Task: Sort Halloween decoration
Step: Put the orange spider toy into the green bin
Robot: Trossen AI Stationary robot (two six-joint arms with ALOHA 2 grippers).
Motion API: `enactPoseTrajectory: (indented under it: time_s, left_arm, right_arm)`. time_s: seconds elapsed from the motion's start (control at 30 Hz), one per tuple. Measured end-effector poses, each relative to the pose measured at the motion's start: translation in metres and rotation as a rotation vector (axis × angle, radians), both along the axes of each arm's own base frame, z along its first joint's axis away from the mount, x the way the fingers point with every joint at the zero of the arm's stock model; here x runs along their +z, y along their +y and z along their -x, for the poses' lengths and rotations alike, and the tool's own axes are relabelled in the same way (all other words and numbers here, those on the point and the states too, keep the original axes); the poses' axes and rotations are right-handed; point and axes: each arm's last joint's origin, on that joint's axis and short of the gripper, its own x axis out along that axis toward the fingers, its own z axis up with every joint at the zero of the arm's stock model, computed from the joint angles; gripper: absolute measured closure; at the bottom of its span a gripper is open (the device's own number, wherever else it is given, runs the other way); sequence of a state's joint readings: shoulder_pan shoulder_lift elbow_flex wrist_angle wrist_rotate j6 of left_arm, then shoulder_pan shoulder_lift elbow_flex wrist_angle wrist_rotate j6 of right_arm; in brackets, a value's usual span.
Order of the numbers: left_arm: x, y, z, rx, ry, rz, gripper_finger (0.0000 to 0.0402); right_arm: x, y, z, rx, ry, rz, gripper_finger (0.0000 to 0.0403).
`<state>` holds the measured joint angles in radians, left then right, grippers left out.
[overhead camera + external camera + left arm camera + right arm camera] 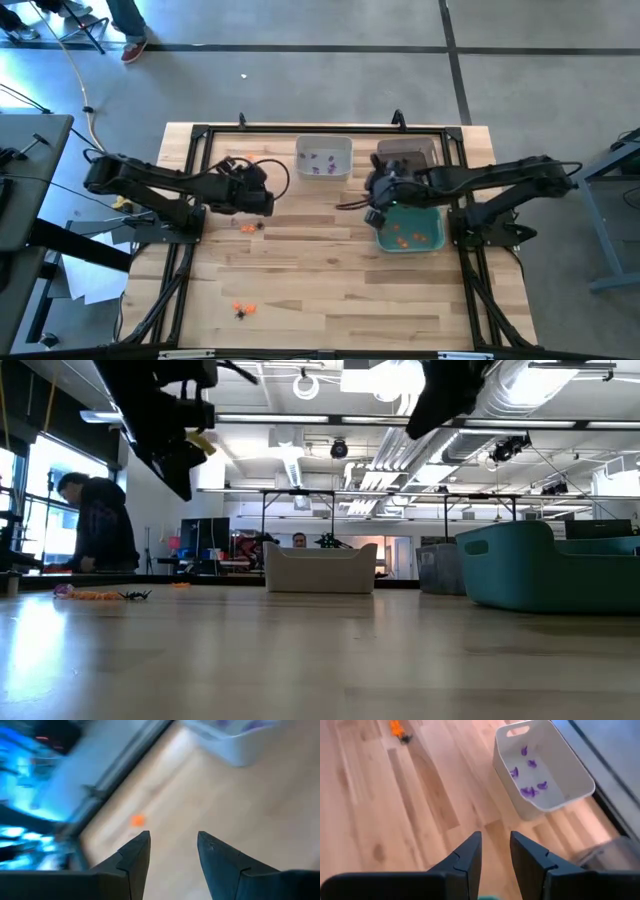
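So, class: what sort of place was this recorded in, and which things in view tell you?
Probably a robotics lab or workshop. A wooden table stands on a bare concrete floor, exposed ceiling ducts and strip lights run overhead, and workbenches fill the room behind.

The table [330, 290] is made of light wood planks, with a black frame around its edges. Three bins sit near the far side — a white bin [324, 157] in the middle, a dark bin [407, 152] next to it, and a teal bin [412, 228] just in front of the dark one. The white bin has a handle hole at one end. Left of the table, papers [85, 275] lie on the gray floor and a yellow cable [82, 85] runs across it. In the room behind, a person in dark clothes [98, 525] bends over a desk.
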<state>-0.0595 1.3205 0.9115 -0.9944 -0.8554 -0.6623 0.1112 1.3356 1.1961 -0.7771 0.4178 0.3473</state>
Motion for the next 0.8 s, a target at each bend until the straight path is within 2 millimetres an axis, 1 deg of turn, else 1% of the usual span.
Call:
enactPoseTrajectory:
  time_s: [0.1,0.2,0.3,0.37,0.43,0.5,0.6,0.67,0.73,0.8]
  left_arm:
    - [-0.002,0.01,0.0,0.038,0.045,-0.072,0.0248]
    - [-0.003,0.028,-0.002,0.086,0.071,-0.102,0.0248]
    - [-0.01,0.055,-0.001,0.146,0.066,-0.032,0.0248]
    - [-0.022,0.075,0.001,0.146,0.02,0.098,0.0248]
    - [-0.034,0.093,0.008,0.14,0.004,0.212,0.0248]
    - [-0.04,0.11,0.017,0.203,-0.027,0.212,0.0248]
    - [-0.044,0.129,0.034,0.322,-0.003,0.217,0.0248]
    - [-0.044,0.141,0.043,0.377,-0.029,0.242,0.0248]
    - [-0.045,0.151,0.052,0.398,-0.067,0.318,0.0248]
    - [-0.046,0.16,0.056,0.384,-0.117,0.385,0.0248]
  right_arm:
    - [-0.008,-0.005,-0.01,0.025,0.034,0.037,0.0306]
    - [-0.014,-0.006,-0.017,0.047,0.053,0.052,0.0306]
    - [-0.019,-0.005,-0.02,0.057,0.077,0.056,0.0306]
    - [-0.02,-0.005,-0.02,0.065,0.082,0.047,0.0306]
    - [-0.02,-0.004,-0.02,0.082,0.084,0.031,0.0306]
    - [-0.02,-0.004,-0.021,0.09,0.086,0.025,0.0306]
    - [-0.02,-0.004,-0.021,0.101,0.088,0.025,0.0306]
    - [-0.02,-0.004,-0.021,0.124,0.096,0.03,0.0306]
    - [-0.02,-0.005,-0.021,0.137,0.101,0.041,0.0306]
    - [-0.02,-0.006,-0.021,0.139,0.1,0.041,0.0306]
